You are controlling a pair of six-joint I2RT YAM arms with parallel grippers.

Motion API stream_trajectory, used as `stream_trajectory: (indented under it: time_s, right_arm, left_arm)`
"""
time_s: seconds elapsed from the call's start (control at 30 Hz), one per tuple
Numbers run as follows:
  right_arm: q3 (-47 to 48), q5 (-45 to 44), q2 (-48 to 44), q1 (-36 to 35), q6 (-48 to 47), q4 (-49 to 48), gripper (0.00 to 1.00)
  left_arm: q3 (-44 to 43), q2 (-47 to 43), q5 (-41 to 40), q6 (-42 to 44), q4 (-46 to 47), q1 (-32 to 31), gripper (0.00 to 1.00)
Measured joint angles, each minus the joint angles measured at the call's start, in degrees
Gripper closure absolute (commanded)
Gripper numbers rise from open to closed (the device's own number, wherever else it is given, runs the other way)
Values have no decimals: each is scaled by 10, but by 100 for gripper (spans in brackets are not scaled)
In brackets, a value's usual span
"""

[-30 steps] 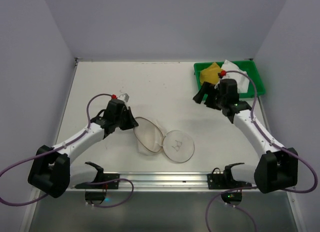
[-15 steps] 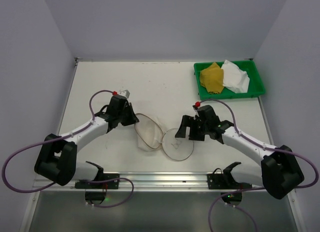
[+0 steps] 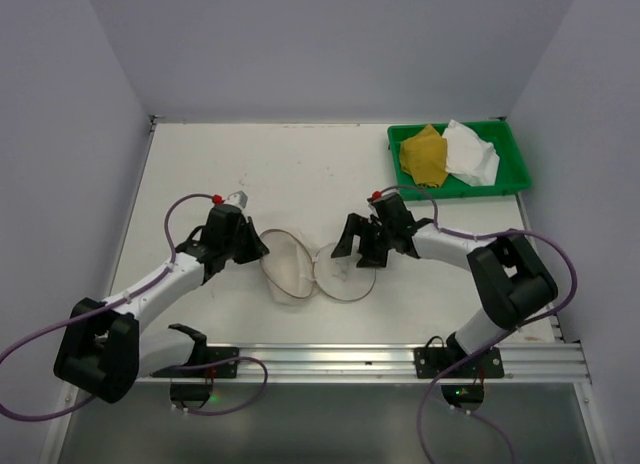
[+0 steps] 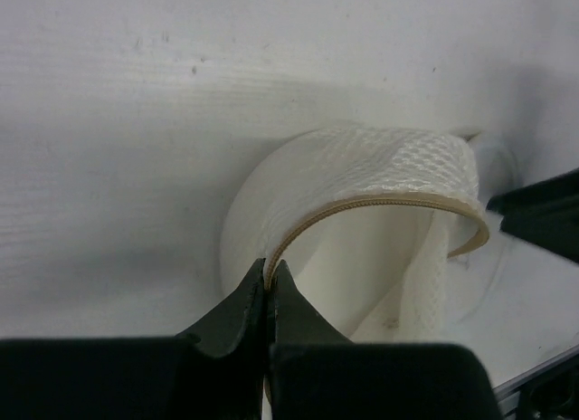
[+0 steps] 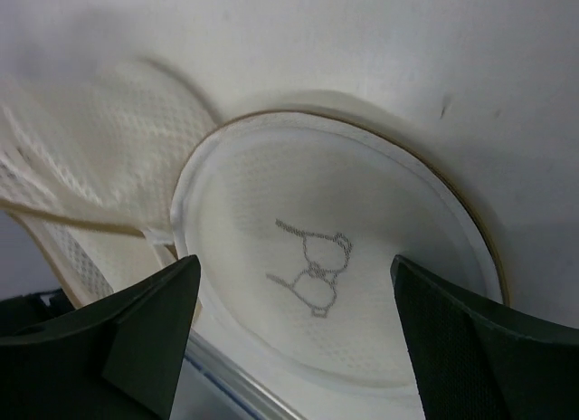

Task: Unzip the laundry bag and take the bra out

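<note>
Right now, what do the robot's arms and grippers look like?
The left arm and right arm are white links with black joints, each trailing a purple cable with a red cap. The left gripper and right gripper are black and tapered.

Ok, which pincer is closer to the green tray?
Right. The right pincer hangs open over the bag, diagonally near-left of the tray; the left pincer is shut on the bag's rim, further left.

Pretty clearly a robotics lab test cell: plain pale grey wall panels point(image 3: 330, 44) are boxing in a bare white tabletop point(image 3: 300, 164). Two black-and-white robot arms, left point(image 3: 160, 279) and right point(image 3: 450, 246), are sitting by a silver aluminium rail point(image 3: 330, 359), with thin purple cables point(image 3: 168, 227) looping everywhere.
</note>
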State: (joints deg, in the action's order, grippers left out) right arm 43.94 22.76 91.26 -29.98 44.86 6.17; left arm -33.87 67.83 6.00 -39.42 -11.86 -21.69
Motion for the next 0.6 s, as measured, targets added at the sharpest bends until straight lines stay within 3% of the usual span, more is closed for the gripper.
stream_trajectory:
  time_s: [0.3,0.6]
  right_arm:
    - [130,-100,47,50,-57,35,11]
    - [72,-196,-58,42,-91,102,14]
  left_arm:
    - [75,-14,33,-21,5,0,96]
    - [75,24,58,-44,47,0,97]
